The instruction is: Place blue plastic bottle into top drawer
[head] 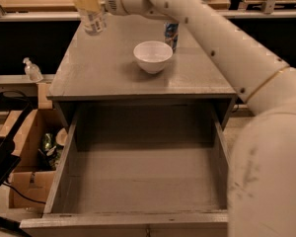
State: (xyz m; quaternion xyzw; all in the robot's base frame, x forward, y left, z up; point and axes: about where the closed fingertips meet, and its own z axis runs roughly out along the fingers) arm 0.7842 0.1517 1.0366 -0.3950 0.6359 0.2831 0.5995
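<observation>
My gripper [89, 4] is at the top left, shut on the blue plastic bottle [93, 22]. The bottle is clear with a white label; it hangs lifted above the far left part of the grey cabinet top [108, 73], and its cap is cut off by the frame's top edge. The top drawer [138, 181] is pulled wide open below the cabinet top, a shallow grey wooden box with nothing in it. My arm [222, 38] reaches from the lower right across the cabinet to the bottle.
A white bowl [153, 56] stands mid-cabinet, a short blue-and-white can [171, 35] behind it. A small clear pump bottle [32, 70] sits on a shelf at left. A cardboard box [29, 157] with items stands on the floor left of the drawer.
</observation>
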